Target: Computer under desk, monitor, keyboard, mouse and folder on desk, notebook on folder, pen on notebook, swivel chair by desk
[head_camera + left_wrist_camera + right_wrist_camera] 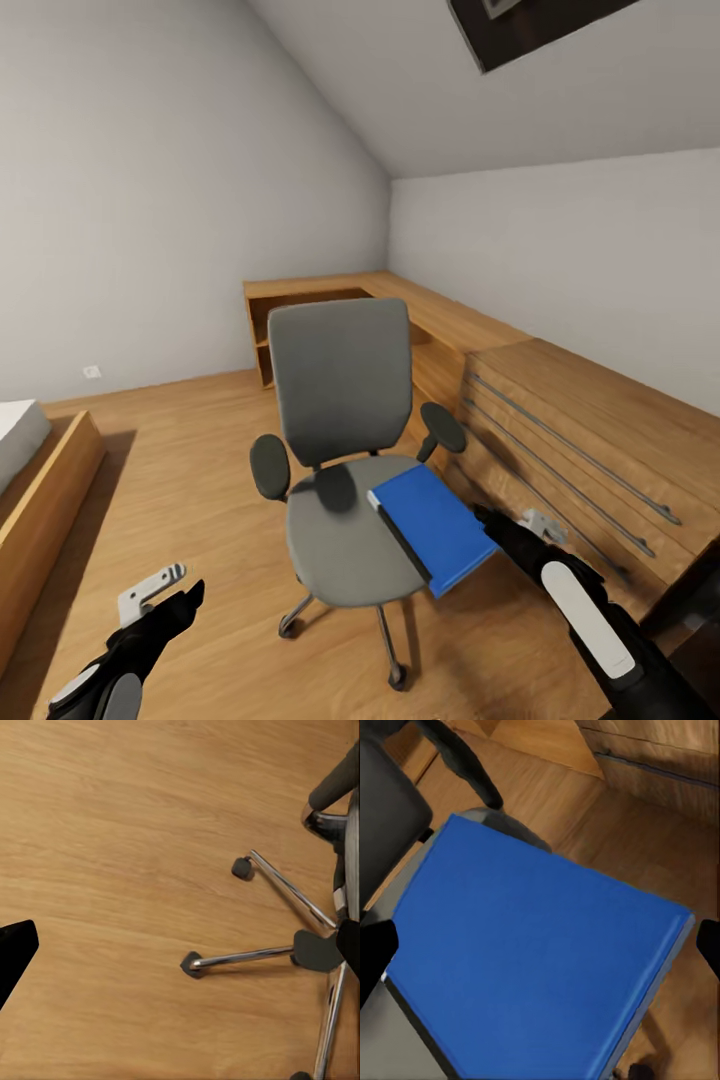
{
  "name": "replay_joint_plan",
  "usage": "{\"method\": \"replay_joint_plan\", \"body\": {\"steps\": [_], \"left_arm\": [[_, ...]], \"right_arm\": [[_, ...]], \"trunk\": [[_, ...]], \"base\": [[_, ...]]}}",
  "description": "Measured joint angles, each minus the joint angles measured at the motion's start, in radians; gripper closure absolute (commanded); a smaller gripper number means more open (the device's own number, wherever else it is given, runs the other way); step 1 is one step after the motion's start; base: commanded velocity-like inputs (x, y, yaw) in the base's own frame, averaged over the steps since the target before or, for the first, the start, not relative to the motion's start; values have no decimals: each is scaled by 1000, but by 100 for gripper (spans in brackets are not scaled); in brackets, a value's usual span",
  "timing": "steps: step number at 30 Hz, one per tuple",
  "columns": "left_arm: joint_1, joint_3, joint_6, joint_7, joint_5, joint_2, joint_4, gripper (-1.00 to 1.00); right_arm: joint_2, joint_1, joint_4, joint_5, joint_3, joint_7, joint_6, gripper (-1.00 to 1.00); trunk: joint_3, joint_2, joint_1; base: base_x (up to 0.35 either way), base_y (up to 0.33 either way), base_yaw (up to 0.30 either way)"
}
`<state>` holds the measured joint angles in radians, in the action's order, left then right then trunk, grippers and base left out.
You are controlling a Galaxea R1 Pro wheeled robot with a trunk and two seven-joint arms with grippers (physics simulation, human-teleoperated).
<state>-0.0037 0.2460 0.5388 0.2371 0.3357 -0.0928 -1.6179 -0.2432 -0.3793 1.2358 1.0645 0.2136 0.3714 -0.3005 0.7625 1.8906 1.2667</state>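
Right claw (pixel 500 528) sits just off the folder's outer edge, fingers spread wide with nothing between them — in the right wrist view one dark fingertip (pixel 373 954) shows at each side of the frame, blue cover spanning the gap. Not touching the cover as far as visible.

Left claw (pixel 165 592) hangs low over bare wood floor (pixel 190 470), well apart from the chair; looks parted and empty, a dark fingertip (pixel 15 949) poking into each side of its own wrist view.

Folder (pixel 435 525) lies flat on the seat of the swivel chair (pixel 345 470), dark strip along the edge facing the seat middle, near corner sticking out past the seat rim on the robot's right. Bright blue, hard to miss.

Chair stands upright in the middle of the room, backrest toward the far wall, chrome star base and casters (pixel 241 868) on the floor.

Light wooden worktop (pixel 450 320) with drawers (pixel 560 450) runs along the right wall, close beside the chair's right armrest (pixel 443 427) — tight gap there. Loads of open floor on the left, up to a bed frame (pixel 45 500) at the left edge.
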Motion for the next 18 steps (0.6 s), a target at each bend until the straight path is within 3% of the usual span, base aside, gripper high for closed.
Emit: {"method": "replay_joint_plan", "body": {"steps": [1,2,6,9,18], "left_arm": [[0,0,0,0,0,0,0,-100],[0,0,0,-1,0,-1,0,-100],[0,0,0,-1,0,-4,0,-100],[0,-2,0,-2,0,-5,0,-100],[0,-7,0,-2,0,-6,0,-100]], "right_arm": [[-2,0,-17,2,-20,-35,0,-100],[-3,0,-43,3,-59,-122,-1,-100],[-6,0,-105,3,-101,-269,-1,-100],[-7,-1,-132,5,-142,-317,-3,-100],[-7,-1,-155,6,-185,-332,-2,-100]], "trunk": [[3,7,4],[6,14,8],[17,42,23],[26,63,34],[54,126,69]], "base": [[0,0,-213],[0,0,-181],[0,0,-89],[0,0,-18],[0,0,-2]]}}
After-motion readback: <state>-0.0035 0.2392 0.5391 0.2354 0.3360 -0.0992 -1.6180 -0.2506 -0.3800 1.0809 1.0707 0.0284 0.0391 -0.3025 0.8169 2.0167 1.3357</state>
